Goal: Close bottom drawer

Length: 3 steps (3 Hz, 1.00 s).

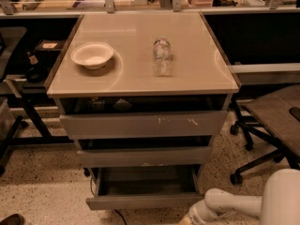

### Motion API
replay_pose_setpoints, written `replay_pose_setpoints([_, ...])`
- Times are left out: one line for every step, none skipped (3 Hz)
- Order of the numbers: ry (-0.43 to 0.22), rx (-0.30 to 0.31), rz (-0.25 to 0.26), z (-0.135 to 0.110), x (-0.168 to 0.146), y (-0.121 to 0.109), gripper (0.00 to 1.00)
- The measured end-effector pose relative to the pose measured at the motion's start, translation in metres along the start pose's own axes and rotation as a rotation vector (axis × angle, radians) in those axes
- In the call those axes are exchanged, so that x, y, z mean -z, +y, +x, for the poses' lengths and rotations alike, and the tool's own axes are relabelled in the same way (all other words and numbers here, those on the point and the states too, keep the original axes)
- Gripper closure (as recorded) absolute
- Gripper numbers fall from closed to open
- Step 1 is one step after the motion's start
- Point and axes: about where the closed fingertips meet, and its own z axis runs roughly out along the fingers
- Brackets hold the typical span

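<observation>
At about 5 o'clock, hard against the bottom edge, the white robot arm [234, 204] reaches in from the right. Its gripper [188, 218] sits at the arm's left end, low and just right of the cabinet's foot. It is mostly cut off by the edge, and I cannot tell whether it is spread or pressed together.

Just left of it and slightly higher, at 6 o'clock, the bottom drawer [140, 201] stands pulled out. Its plain grey front faces forward and its dark inside is open to view. A dark cable [118, 215] trails on the speckled floor [42, 182] below it.

Above that is the middle drawer [140, 156], with a pale chip on its lower edge, then the top drawer [140, 124], whose front carries white scratches right of centre. The dark gap over the top drawer holds shapes too dim to name.

On the beige cabinet top [136, 81], a white bowl [92, 55] sits at 10 o'clock. A clear plastic bottle [161, 56] lies at 12 o'clock, well apart from the bowl, and the band around it is too blurred to read.

At 3 o'clock an office chair [276, 121] is cut off by the right edge. Farthest back, along the top, a bench [70, 3] holds clutter too small to tell apart.
</observation>
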Motion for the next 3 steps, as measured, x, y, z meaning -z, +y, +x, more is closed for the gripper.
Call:
replay_pose_setpoints([-0.005, 0.007, 0.012, -0.004, -0.004, -0.003, 0.88])
replay_pose_setpoints([-0.047, 0.043, 0.042, -0.013, -0.004, -0.004, 1.00])
replay_pose_setpoints([-0.086, 0.098, 0.072, -0.029, 0.001, -0.004, 1.00])
